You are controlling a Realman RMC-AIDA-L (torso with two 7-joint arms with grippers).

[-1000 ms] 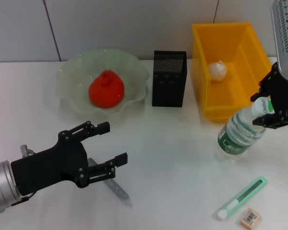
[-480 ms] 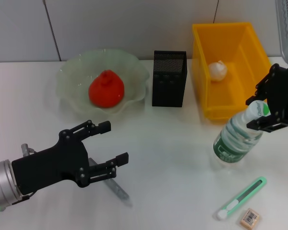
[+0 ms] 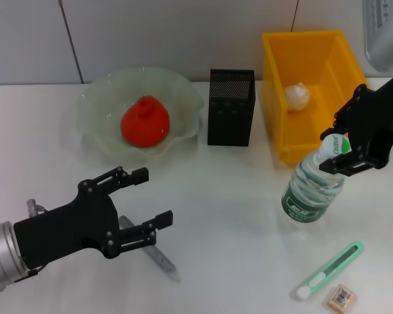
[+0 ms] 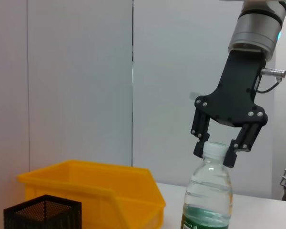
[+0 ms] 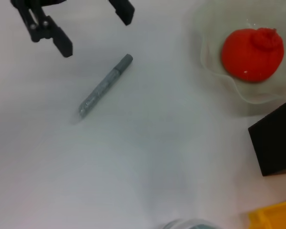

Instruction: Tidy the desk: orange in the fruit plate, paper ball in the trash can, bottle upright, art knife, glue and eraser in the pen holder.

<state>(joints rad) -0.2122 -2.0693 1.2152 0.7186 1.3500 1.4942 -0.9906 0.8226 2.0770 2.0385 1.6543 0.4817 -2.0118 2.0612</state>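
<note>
The right tool (image 3: 336,152) pinches the white-and-green cap of the bottle (image 3: 311,189), one finger on each side of it. The bottle stands almost upright on the white worktop (image 3: 236,196), leaning slightly, just near of the yellow trash can (image 3: 340,147). The paper ball (image 3: 297,96) lies inside the trash can. The black mesh pen holder (image 3: 230,107) stands left of the trash can, and the pale-green fruit plate (image 3: 101,98) sits farther left with the orange (image 3: 145,122) in it.

The left tool (image 3: 141,203) hovers over the near left of the worktop with its fingers spread wide, holding nothing. A grey stick-shaped item (image 3: 158,256) lies on the worktop just below and near of it; whether it is the glue cannot be told. At the near right, well apart from the bottle, lie the green-and-white art knife (image 3: 330,270) and, just beside it, the small tan eraser (image 3: 341,296).
</note>
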